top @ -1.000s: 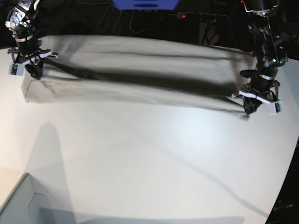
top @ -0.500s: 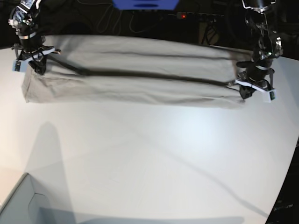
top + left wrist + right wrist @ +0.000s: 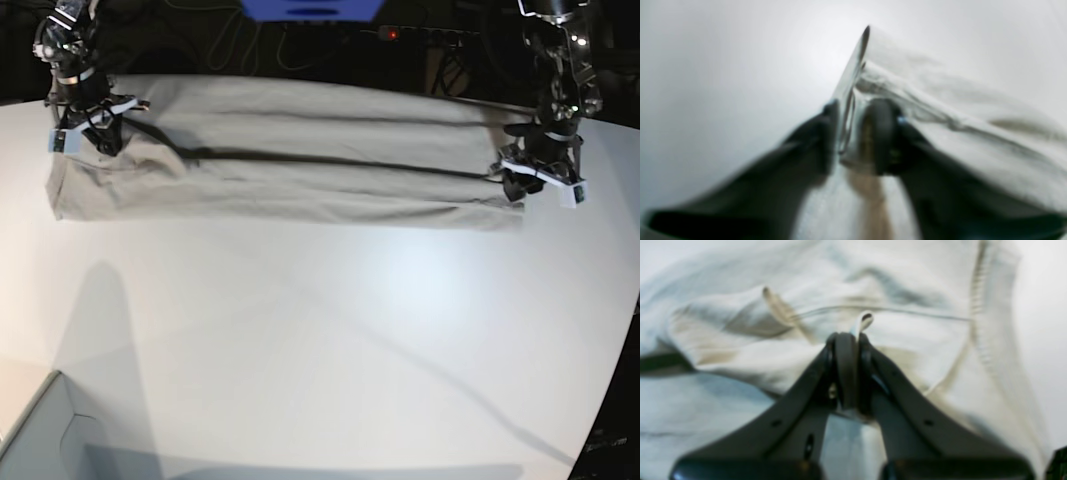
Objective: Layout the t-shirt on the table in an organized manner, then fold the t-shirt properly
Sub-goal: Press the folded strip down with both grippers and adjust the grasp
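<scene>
Right gripper point(image 3: 847, 340) jaws clenched on a fold of the t-shirt point(image 3: 300, 150) by its ribbed collar. Left gripper point(image 3: 853, 133) jaws parted, shirt edge between them, grip unclear. Shirt lies as a long band across the far side of the white table point(image 3: 320, 340), grippers at its two ends. Dark room behind shirt; pale box corner point(image 3: 40, 440) at table's near edge, contents not visible.

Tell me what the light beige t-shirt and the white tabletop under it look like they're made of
The light grey-beige t-shirt: looks like soft woven or knit cloth, likely cotton, matte; it creases, drapes in long folds, and shows a ribbed band in the right wrist view. The smooth white tabletop: a hard, flat sheet, perhaps laminate or painted board, mostly matte; it shows only a soft bright patch and clean shadows, no grain.
</scene>
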